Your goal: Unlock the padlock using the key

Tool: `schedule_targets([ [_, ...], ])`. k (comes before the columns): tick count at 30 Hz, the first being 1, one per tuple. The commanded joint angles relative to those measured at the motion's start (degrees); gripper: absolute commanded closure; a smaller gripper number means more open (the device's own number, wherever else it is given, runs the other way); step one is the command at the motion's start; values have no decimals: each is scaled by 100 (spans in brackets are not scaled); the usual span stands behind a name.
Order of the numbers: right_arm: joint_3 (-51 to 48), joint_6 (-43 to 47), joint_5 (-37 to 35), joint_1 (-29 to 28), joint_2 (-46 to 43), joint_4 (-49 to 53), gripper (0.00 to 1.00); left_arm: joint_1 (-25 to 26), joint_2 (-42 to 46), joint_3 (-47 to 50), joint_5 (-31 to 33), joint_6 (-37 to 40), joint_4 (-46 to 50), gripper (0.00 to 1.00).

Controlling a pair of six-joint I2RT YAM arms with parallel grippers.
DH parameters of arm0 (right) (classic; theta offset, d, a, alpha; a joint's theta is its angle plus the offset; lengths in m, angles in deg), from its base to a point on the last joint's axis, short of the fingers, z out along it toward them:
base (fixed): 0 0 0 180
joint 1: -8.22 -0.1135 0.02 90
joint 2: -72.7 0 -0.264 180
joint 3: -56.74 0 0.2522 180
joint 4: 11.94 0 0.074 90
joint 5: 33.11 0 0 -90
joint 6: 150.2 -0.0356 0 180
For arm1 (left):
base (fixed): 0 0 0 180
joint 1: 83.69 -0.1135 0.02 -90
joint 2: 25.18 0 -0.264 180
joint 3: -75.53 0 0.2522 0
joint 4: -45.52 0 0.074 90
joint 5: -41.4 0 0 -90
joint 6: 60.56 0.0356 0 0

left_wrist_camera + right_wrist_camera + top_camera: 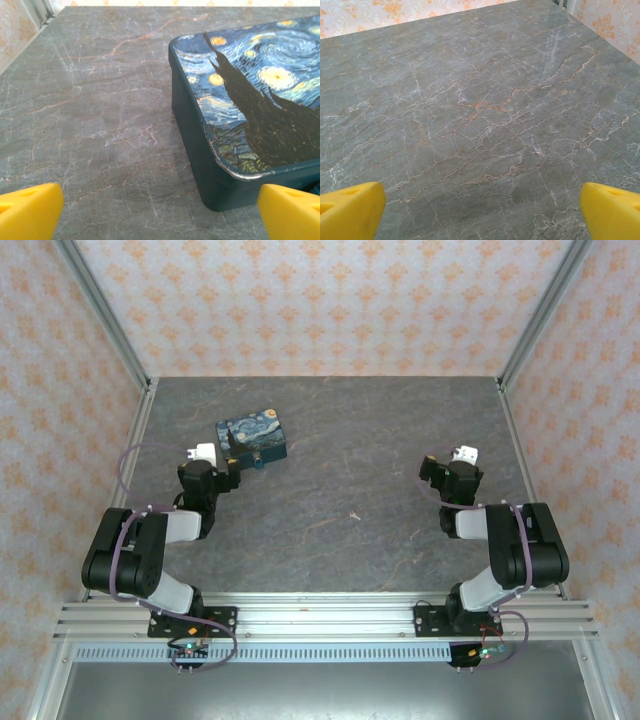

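Left gripper (160, 216): its yellow fingers (30, 212) stood wide apart and held nothing. It hung low over the table (350, 510), just beside a near corner of the starry-picture box.
Right gripper (480, 212): its fingers were wide apart too, and empty. It sat over bare table, well away from the padlock.
Padlock: it was the small teal thing at the near side of the box, at the far left of the table, with nothing holding it.
Key (258, 462): I couldn't make it out.
Step, I think: the left arm was lining up to reach the padlock.
Could go wrong: the key was so small that big fingers might miss it or flick it away.
Could go wrong: a finger might bump the box's corner and push it across the smooth table.
Could go wrong: if nobody held the padlock down, it might just spin with the key and stay locked.
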Motion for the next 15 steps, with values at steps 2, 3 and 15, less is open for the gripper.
schedule_targets([
  [2,367,-49,-151,49,-822,1086,1,-29,548,-583,98,17,1096,0],
  [3,473,-80,-191,45,-1060,1438,1,-25,716,-608,143,-3,1239,0],
  [15,1066,-2875,1616,90,-2754,3417,1,-36,1914,-1334,901,-1840,3389,0],
])
